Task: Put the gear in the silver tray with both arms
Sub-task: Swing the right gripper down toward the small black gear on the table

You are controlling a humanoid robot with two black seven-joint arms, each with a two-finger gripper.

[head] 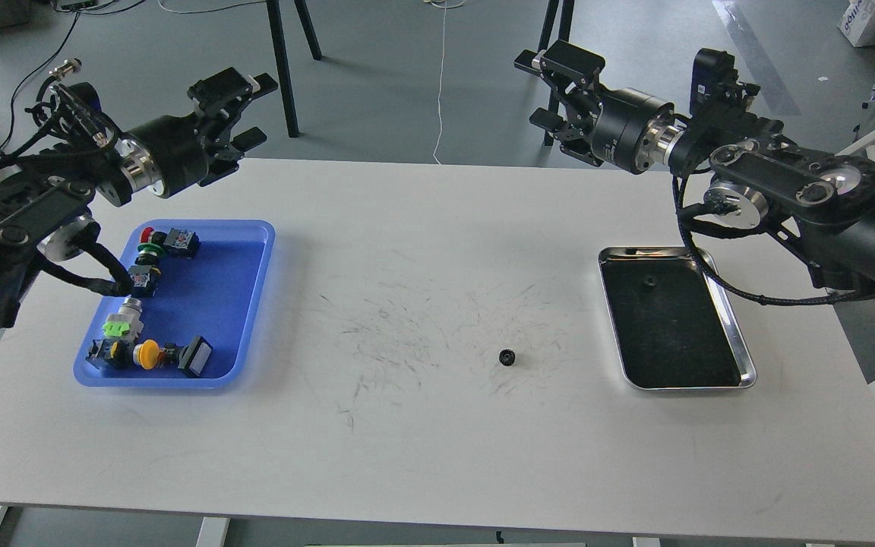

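Observation:
A small black gear [506,357] lies on the white table, right of centre. The silver tray [731,323] sits at the right, with a small dark gear [647,282] on its dark inside near the far end. My left gripper [244,106] is open and empty, raised above the table's far left edge, beyond the blue tray. My right gripper [548,87] is open and empty, raised above the table's far edge, up and left of the silver tray. Both grippers are far from the gear on the table.
A blue plastic tray [244,304] at the left holds several push buttons and switches [141,353]. Black table legs [284,68] stand on the floor behind the table. The table top is scuffed around its middle.

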